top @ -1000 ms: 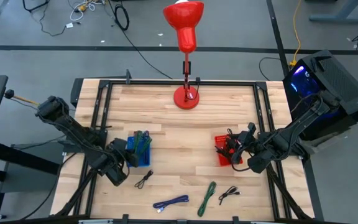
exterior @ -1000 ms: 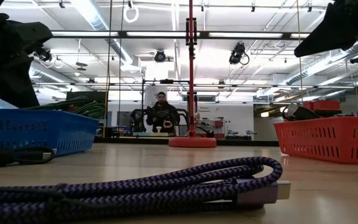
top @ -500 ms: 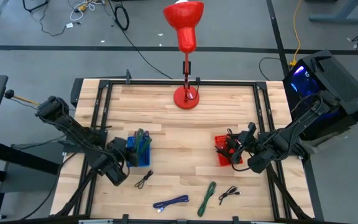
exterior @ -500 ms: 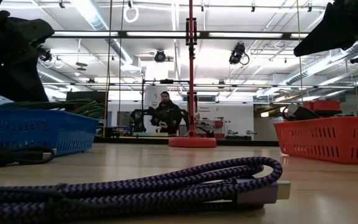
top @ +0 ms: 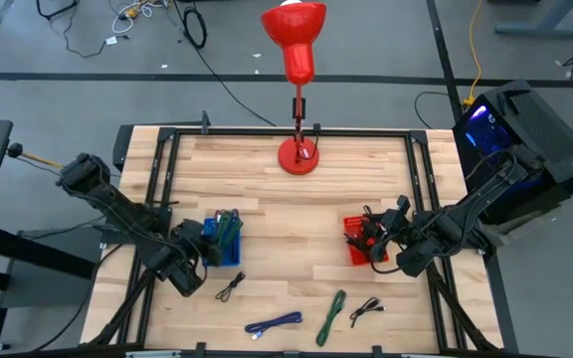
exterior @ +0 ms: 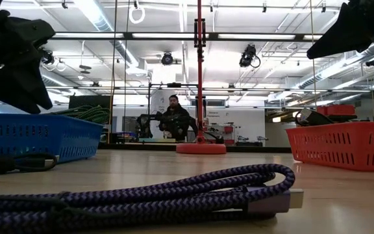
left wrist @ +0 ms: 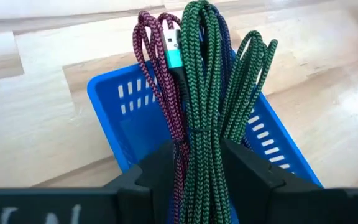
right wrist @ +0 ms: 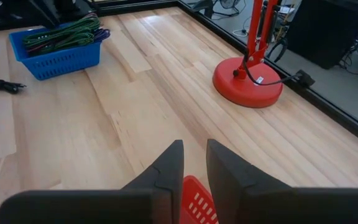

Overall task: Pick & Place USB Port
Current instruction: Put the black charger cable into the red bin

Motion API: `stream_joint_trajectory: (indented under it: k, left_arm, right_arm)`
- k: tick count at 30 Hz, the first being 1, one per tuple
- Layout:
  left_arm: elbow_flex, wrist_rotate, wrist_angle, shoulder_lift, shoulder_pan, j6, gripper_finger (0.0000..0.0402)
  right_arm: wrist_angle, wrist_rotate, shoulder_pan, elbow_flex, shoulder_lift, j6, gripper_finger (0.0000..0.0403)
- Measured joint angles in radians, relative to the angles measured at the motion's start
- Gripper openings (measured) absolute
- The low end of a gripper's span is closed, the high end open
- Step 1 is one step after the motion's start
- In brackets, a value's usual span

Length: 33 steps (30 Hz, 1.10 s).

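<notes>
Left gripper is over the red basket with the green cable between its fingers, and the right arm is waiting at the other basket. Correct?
Not quite: the basket under the left gripper is blue, not red, as the left wrist view shows. The green cable does hang between its fingers, and the right gripper waits over the red basket.

A robotics lab or workshop: a wooden counter [top: 296, 229] in a black metal frame on a grey concrete floor, loose cables [top: 137, 12] at 11 o'clock, ceiling strip lights [exterior: 102, 16], and a person [exterior: 174, 120] seated at distant equipment.
</notes>
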Motion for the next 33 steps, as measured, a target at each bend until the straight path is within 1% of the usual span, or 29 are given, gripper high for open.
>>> stream_joint_trajectory:
  k: [5,10,13,16,19,26,28,33]
  left_arm:
    - [0.049,0.028,0.001,-0.030,0.000,0.122,0.0163]
    - [0.153,0.130,0.016,-0.040,0.000,0.284,0.0167]
    - [0.201,0.194,0.103,-0.029,0.006,0.370,0.0167]
    - [0.207,0.271,0.235,-0.010,0.014,0.425,0.0167]
    - [0.209,0.345,0.313,0.038,0.024,0.398,0.0167]
    - [0.207,0.474,0.315,0.172,0.027,0.255,0.0167]
    - [0.207,0.500,0.321,0.202,0.027,0.218,0.0167]
    - [0.207,0.538,0.375,0.246,0.027,0.204,0.0167]
  right_arm:
    - [0.000,0.000,0.000,0.000,0.000,0.000,0.0071]
    - [0.000,0.000,0.000,0.000,0.000,0.001,0.0071]
    - [0.000,0.000,0.000,0.000,0.000,0.002,0.0071]
    - [0.000,0.000,0.000,0.000,0.000,0.004,0.0071]
    - [0.004,0.000,0.000,0.000,0.000,0.004,0.0071]
    - [0.007,-0.001,0.000,0.000,0.000,0.004,0.0071]
    - [0.007,-0.002,0.000,0.000,0.000,0.003,0.0071]
    - [0.007,-0.002,0.000,0.000,0.000,-0.003,0.0071]
